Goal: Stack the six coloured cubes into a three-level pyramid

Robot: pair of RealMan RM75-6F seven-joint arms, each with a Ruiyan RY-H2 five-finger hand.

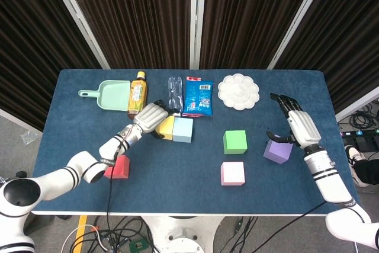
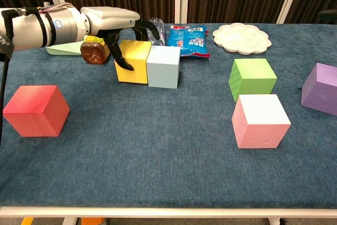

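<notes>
The blue table fills the middle of the head view, and on it the pyramid is barely begun: only two cubes sit side by side, none on top of another. Those two, the yellow cube and the light-blue cube, touch each other left of centre, and they look like the start of a bottom row. The left hand lies over the yellow cube, fingers curled around its top and left face; I judge it is gripping or nudging that cube, though I cannot tell how firmly. The right hand hangs at the right of the frame, fingers spread and holding nothing, just above and beside the purple cube; whether the thumb touches it I cannot tell. The green cube and pink cube stand loose right of centre, near each other, and the red cube sits alone at lower left by the left forearm. So one more base cube, then two, then one are left to place. Along the upper edge lie a green scoop, a bottle, a blue packet and a white plate.
</notes>
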